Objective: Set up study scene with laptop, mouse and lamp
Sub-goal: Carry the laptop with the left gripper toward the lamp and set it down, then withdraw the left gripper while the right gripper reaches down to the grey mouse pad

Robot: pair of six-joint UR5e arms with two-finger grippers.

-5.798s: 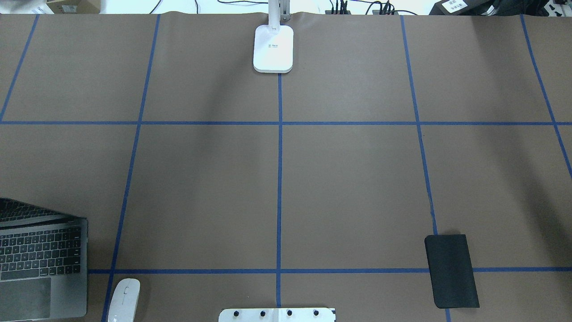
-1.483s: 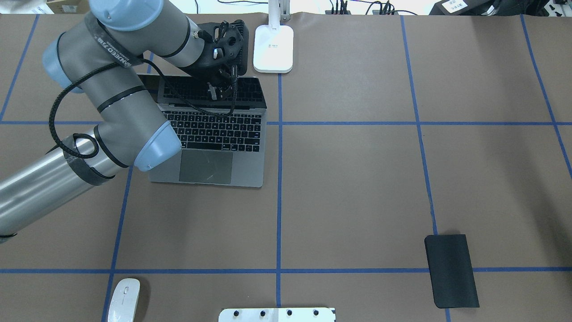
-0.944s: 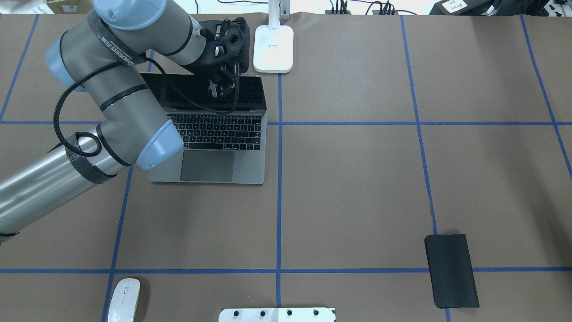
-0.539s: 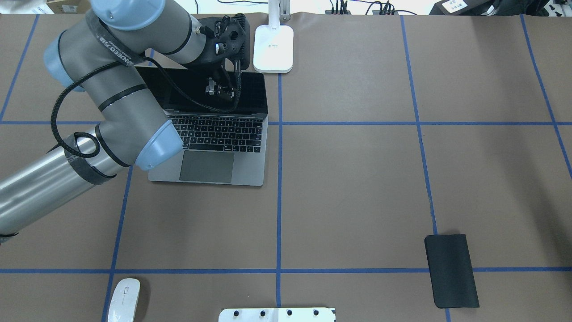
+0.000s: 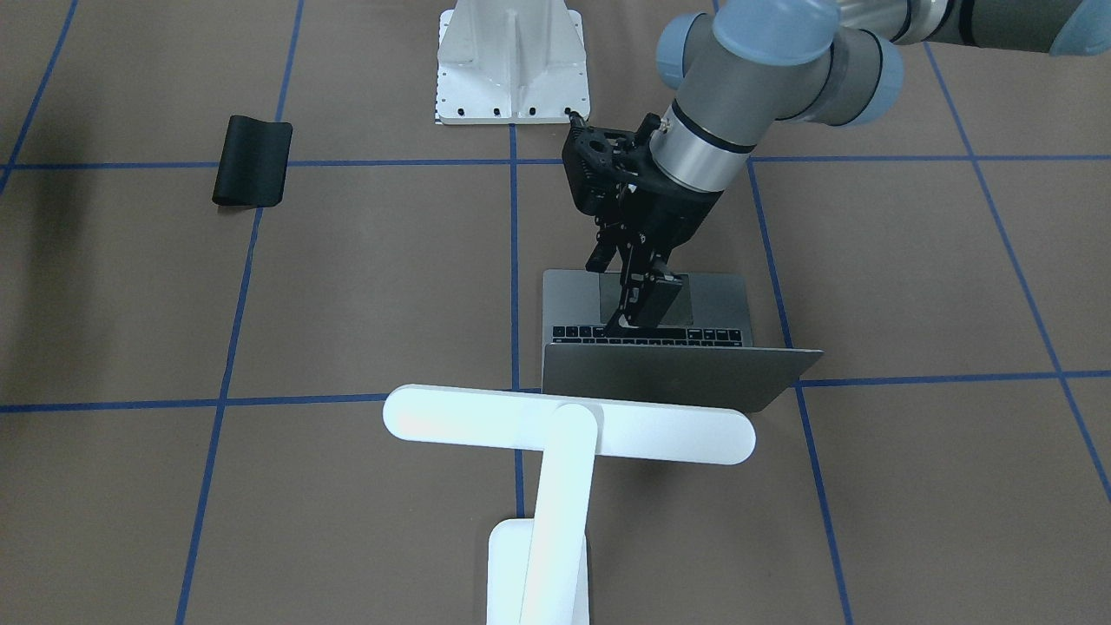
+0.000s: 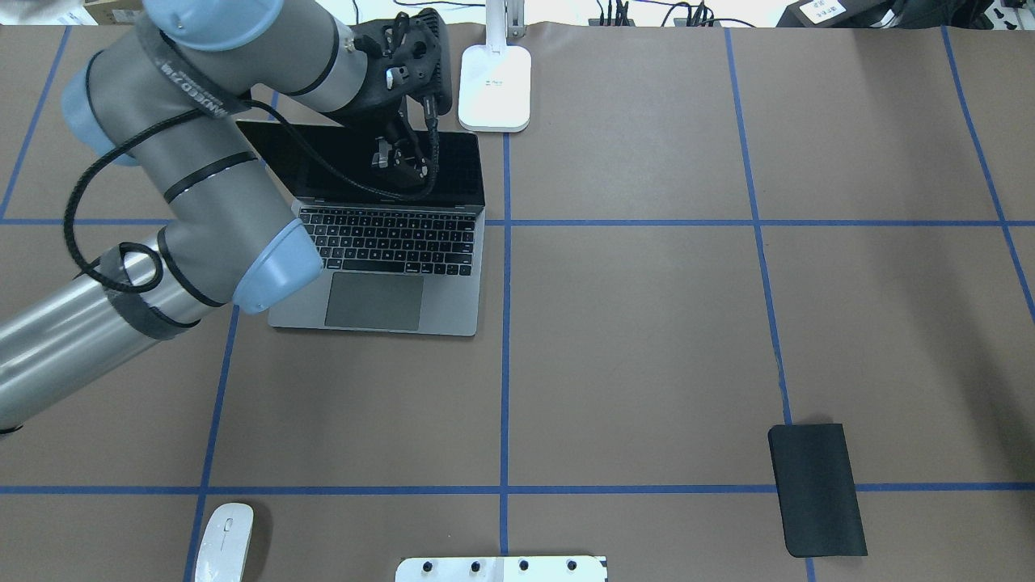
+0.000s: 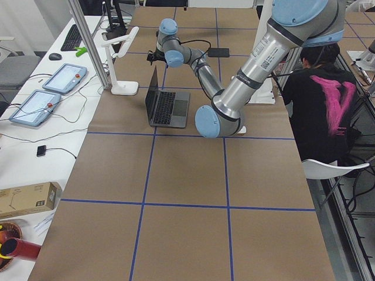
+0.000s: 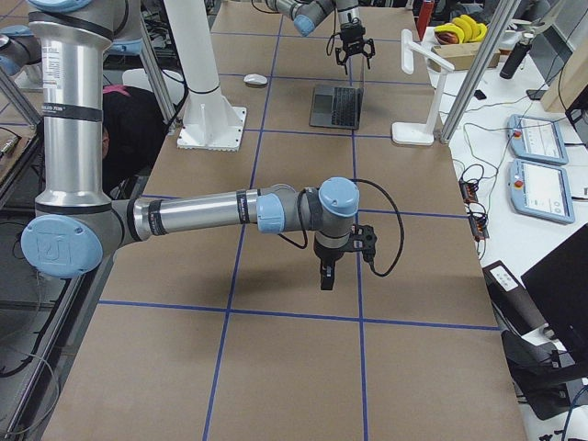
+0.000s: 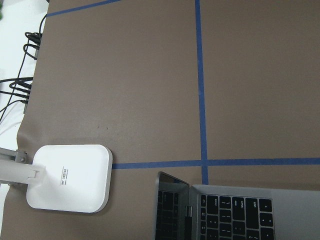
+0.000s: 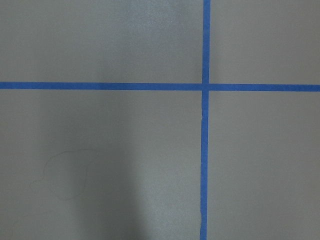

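Note:
The grey laptop (image 6: 388, 275) stands open left of the centre line, its lid (image 5: 677, 378) upright and its back towards the lamp. My left gripper (image 6: 400, 159) hangs over the dark screen near the lid's top edge, fingers spread and open with nothing in them; the front-facing view has the same gripper (image 5: 640, 304) just above the keys. The white lamp (image 5: 568, 425) stands behind the laptop, its base (image 6: 494, 89) on the centre line. A white mouse (image 6: 224, 543) lies near the front left edge. My right gripper (image 8: 323, 274) hovers over bare table; it is open.
A black mouse pad (image 6: 817, 489) lies at the front right. The white ribbed pedestal (image 5: 512, 61) sits at the robot's edge. A person (image 7: 322, 88) sits beside the table. Two tablets (image 8: 537, 165) and cables lie on the far side bench.
The laptop went from the front left corner to beside the lamp. Over the last second its lid tilted further back and my left gripper drew up and spread its fingers.

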